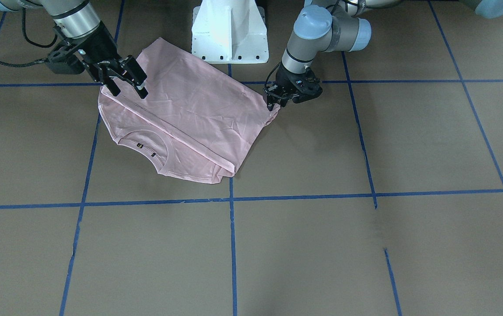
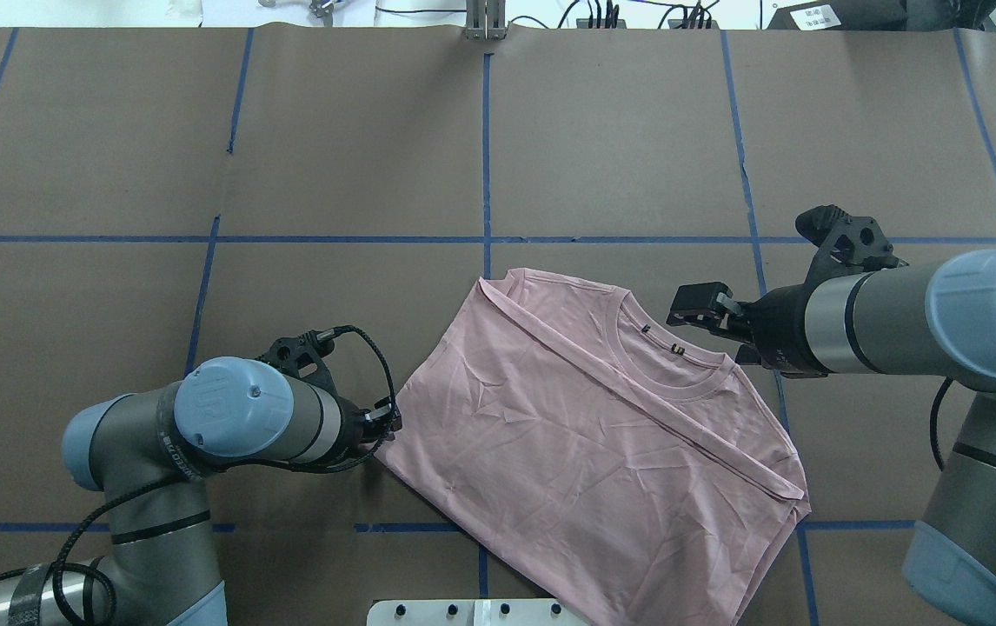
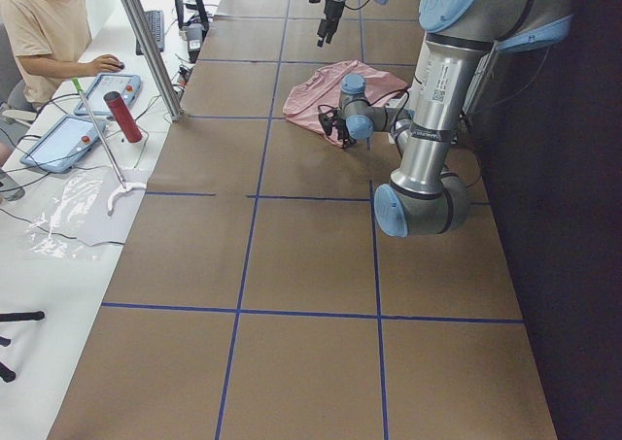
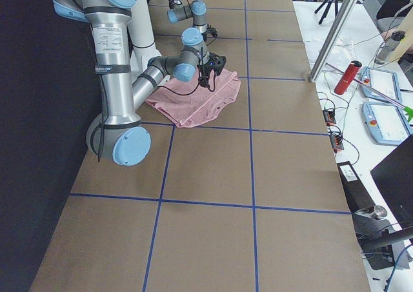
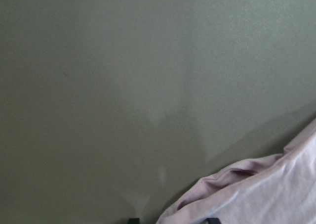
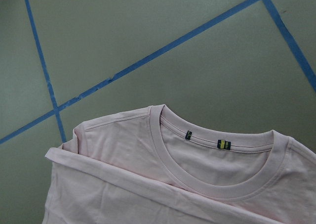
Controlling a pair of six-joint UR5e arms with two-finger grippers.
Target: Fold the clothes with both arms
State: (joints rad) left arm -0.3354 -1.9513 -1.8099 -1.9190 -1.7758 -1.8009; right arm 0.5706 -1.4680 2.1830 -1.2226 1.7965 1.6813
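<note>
- Your pale pink T-shirt point(image 2: 585, 452) lies on the desk point(image 2: 359, 156), just in front of the white pedestal base point(image 1: 229, 30). It sits at a slant to the blue tape lines point(image 2: 487, 148).
- You see plain, creased pink cloth facing up. One layer is turned over the body, and its straight folded edge point(image 2: 637, 396) runs diagonally just below the ribbed collar point(image 6: 217, 179).
- Inside the collar, the right wrist view shows you two small tags point(image 6: 224, 144), one of them partly yellow.
- The left fingers point(image 1: 274, 104) are at the shirt corner nearest the left arm point(image 2: 246, 422) and are closing on the cloth there. That corner still lies on the desk, with a shadow beside it. In the left wrist view, bunched pink cloth fills the lower right corner.
- The right fingers point(image 1: 139, 83) are spread apart and hold nothing. They hang above the shirt's edge on the side opposite the left fingers, near the collar, and are raised clear of the cloth.
- The right arm point(image 2: 898, 322) reaches in level over the desk from the robot's right.
</note>
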